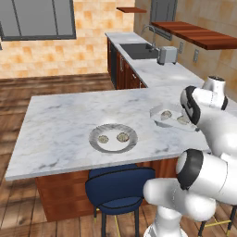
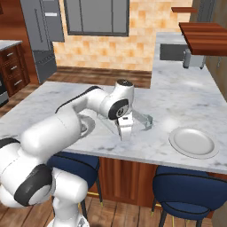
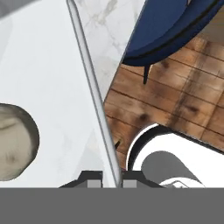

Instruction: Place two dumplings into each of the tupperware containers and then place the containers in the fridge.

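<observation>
A see-through grey tupperware container (image 1: 162, 121) sits near the counter's right front, slightly tilted, with two dumplings (image 1: 166, 113) inside. My gripper (image 2: 125, 133) is shut on its near rim. In the hand view the thin rim (image 3: 92, 83) runs down between my fingertips (image 3: 109, 183), and one dumpling (image 3: 13, 148) lies inside the tub at the left. Two more dumplings (image 1: 122, 136) rest on a round grey plate (image 1: 98, 143) at the counter's middle front. The fridge (image 2: 44, 53) stands across the room at the far left.
An empty round plate (image 2: 193, 142) lies on the counter to the right of the tub. Blue stools (image 1: 119, 187) stand below the counter's front edge. A toaster (image 1: 166, 54) and a sink (image 1: 136, 50) are on the back counter, under a wooden shelf (image 1: 199, 34).
</observation>
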